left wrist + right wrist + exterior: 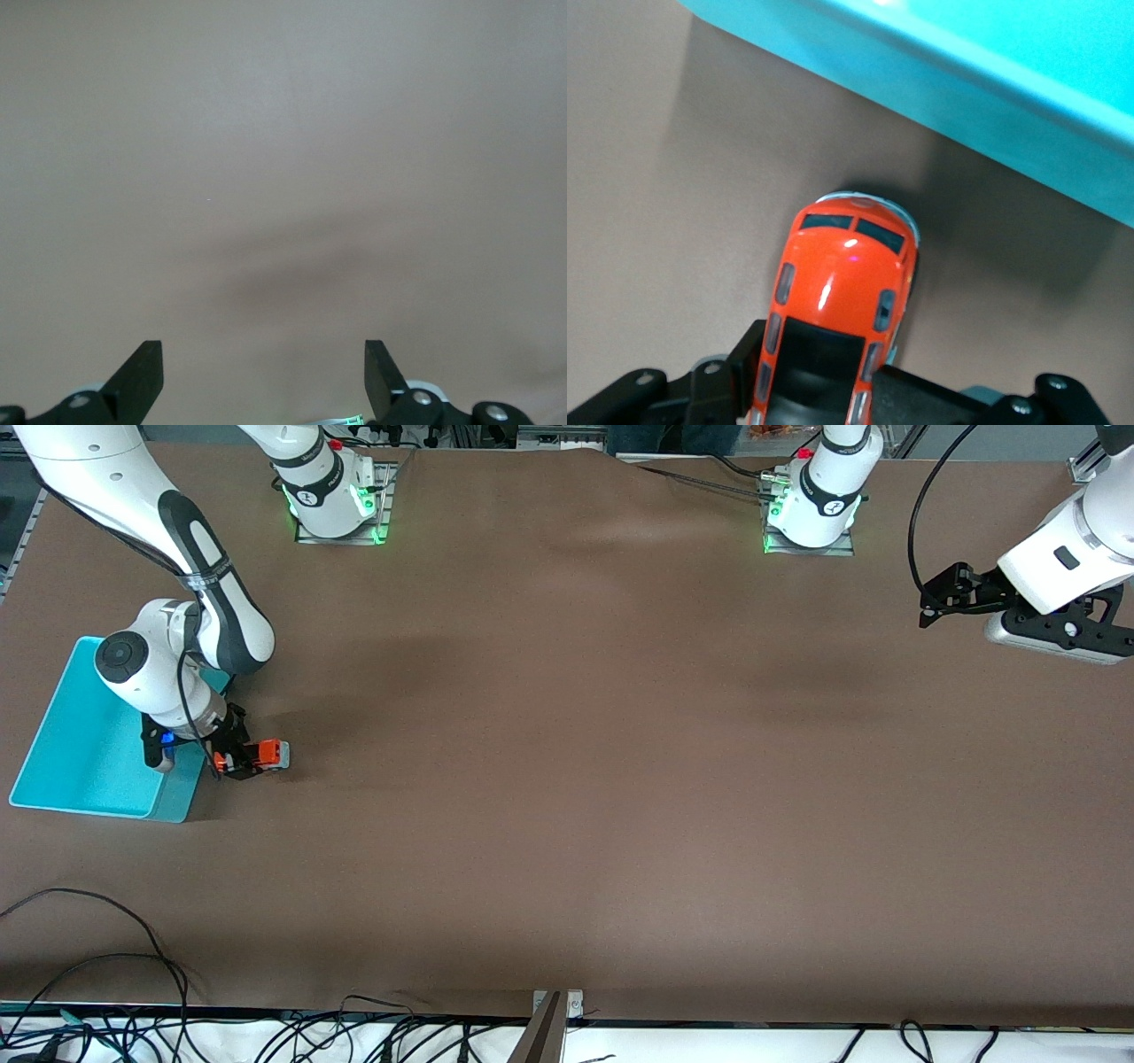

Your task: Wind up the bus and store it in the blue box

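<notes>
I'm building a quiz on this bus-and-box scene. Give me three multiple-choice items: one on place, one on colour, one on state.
1. Where is the bus?
A. inside the blue box
B. on the table beside the blue box
C. under the left gripper

2. The bus's roof colour?
A. orange-red
B. green
C. white

3. The left gripper is:
A. shut on the bus
B. open, holding nothing
C. inside the box

Answers: B, the bus sits outside the box wall, between the right gripper fingers; A, the right wrist view shows it; B, only bare table lies between its fingers.

The right arm hides part of the blue box (pixel 80 753); the bus (pixel 833 310) rear is cut off.
</notes>
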Controlling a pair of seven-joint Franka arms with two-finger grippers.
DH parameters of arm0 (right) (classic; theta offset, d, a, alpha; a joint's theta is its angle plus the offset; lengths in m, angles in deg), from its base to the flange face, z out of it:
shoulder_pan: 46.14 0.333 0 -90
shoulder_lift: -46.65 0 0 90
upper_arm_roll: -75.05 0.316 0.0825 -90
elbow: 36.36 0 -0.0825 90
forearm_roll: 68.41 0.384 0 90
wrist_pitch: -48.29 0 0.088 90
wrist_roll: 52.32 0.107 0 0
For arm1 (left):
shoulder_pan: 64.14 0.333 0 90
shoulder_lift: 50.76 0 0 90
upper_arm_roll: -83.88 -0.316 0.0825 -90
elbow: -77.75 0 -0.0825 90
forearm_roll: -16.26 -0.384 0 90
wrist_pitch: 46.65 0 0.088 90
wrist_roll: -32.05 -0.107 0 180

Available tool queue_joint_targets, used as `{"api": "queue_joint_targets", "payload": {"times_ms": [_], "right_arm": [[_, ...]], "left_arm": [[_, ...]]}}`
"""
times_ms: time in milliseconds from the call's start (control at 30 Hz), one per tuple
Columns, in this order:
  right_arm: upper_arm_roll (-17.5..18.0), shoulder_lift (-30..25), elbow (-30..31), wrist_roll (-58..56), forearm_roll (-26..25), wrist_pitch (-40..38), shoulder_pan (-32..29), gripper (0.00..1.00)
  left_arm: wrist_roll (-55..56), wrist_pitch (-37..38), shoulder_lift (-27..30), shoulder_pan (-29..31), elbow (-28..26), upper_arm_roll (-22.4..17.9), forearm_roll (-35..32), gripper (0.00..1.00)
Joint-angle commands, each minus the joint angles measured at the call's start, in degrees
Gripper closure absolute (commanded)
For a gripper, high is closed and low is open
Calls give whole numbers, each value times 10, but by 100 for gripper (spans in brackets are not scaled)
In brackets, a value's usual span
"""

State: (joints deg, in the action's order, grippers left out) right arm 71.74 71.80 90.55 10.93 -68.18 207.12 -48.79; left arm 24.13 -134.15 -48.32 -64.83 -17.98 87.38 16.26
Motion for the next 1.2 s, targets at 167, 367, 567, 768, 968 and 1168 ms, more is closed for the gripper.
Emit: {"api": "queue_joint_targets", "payload": {"times_ms": [167,367,567,768,968,1168], "right_arm": [[0,26,-55,-15,3,-70,-3,100],[0,11,-62,-15,3,-102,-3,100],[-1,-8,-74,-17,-1,-143,-3,100],[-4,-36,-108,-30,-1,-236,-3,100],[-10,-69,-117,-42,-3,-283,-3,100],[-10,-98,-134,-76,-23,-352,-3,100]], "left_arm": [[3,15,-7,-1,19,-2,14,0],[2,15,-7,-1,19,-2,14,0],[2,15,-7,-1,19,-2,14,0],[2,15,-7,0,19,-2,14,0],[1,15,-8,3,19,-2,14,0],[1,15,-7,2,19,-2,14,0]]}}
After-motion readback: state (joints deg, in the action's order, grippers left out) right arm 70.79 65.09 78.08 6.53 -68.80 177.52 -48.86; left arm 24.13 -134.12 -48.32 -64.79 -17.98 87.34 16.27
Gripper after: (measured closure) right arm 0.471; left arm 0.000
